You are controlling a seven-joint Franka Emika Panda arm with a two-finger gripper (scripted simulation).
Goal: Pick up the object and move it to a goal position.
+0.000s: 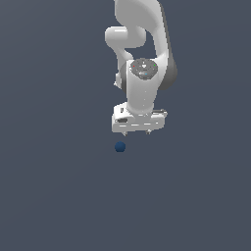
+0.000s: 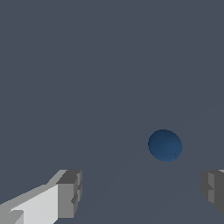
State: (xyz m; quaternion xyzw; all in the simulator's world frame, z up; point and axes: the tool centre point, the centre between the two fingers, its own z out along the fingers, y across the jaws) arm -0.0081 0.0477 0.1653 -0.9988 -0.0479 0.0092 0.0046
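The object is a small dark blue ball (image 1: 120, 146) lying on the plain grey surface. In the wrist view the ball (image 2: 165, 145) shows beyond the two fingers, nearer one finger than the other. My white gripper (image 1: 137, 132) hangs just above the ball and a little toward the exterior view's right of it. Its grey fingertips (image 2: 70, 192) stand wide apart with nothing between them. The gripper (image 2: 142, 192) is open and empty, and does not touch the ball.
The white arm (image 1: 142, 44) reaches down from the top of the exterior view. A flat grey surface (image 1: 59, 186) fills everything else in view; no other objects show.
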